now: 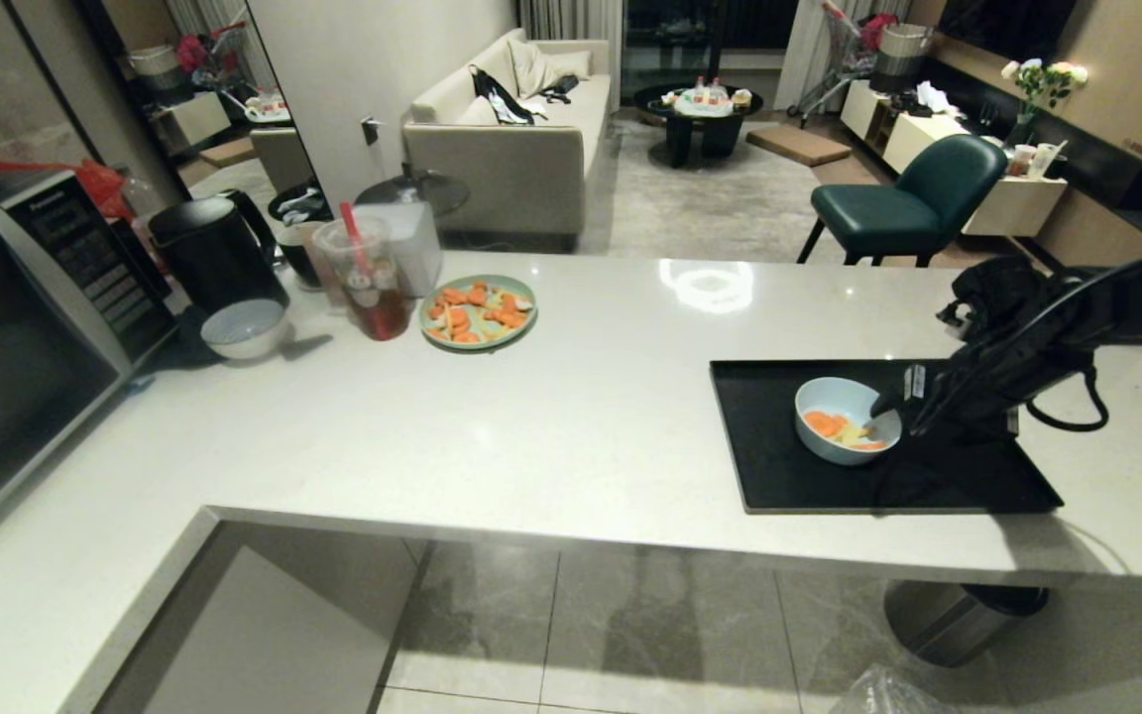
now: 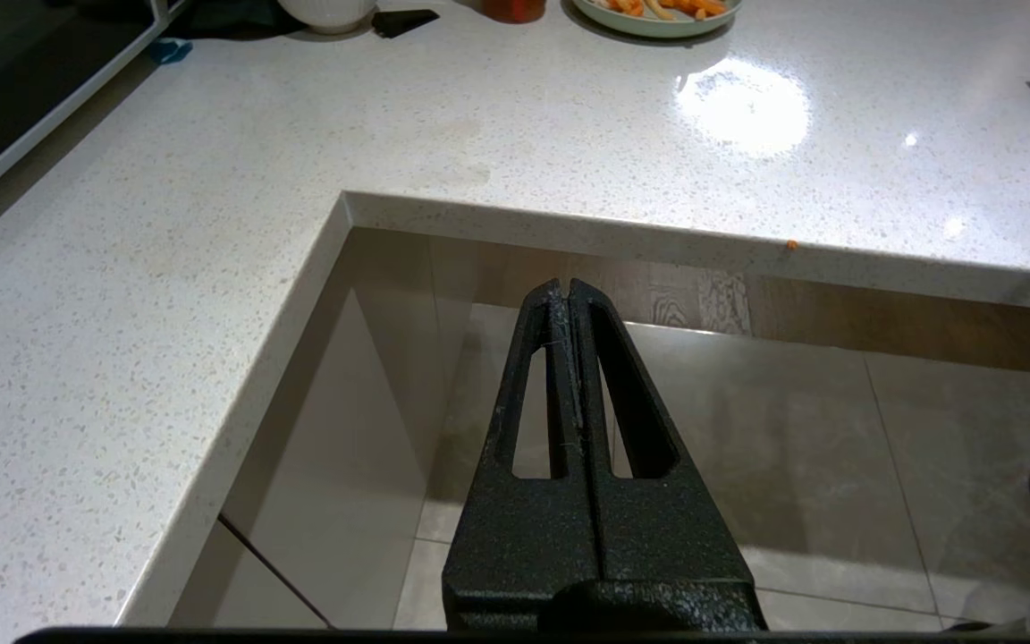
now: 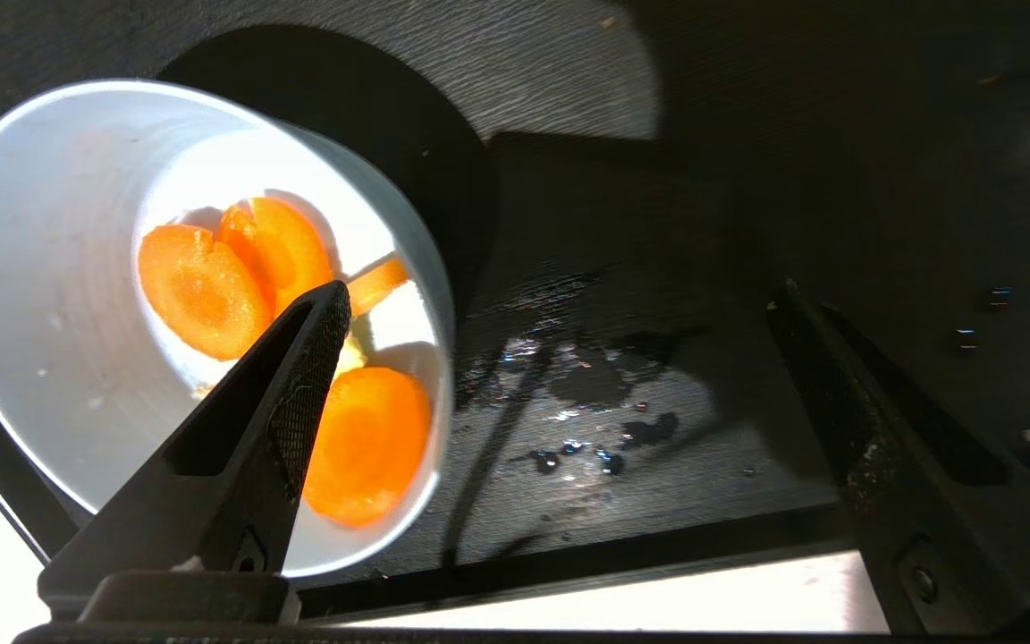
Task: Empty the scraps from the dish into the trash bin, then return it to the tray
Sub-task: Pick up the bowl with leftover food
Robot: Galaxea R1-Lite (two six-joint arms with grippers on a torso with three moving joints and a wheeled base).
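Reaching in from the counter's right edge, right gripper [image 3: 560, 304] straddling the dish [image 1: 847, 420] rim on the tray [image 1: 779, 476], fingers standing wide apart, left gripper [image 2: 569, 291] parked, fingers pressed together.

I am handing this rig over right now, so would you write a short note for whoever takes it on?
Right gripper: open, straddling the dish's rim, one finger inside over the scraps, nothing gripped yet.
Left gripper: shut, empty, parked just above counter height.
The dish sits on the tray, scraps in it.
The trash bin stands on the floor under the counter, below the tray.
Done: approach only.
Left: grip, lift, tip into the bin, return the dish to the tray.
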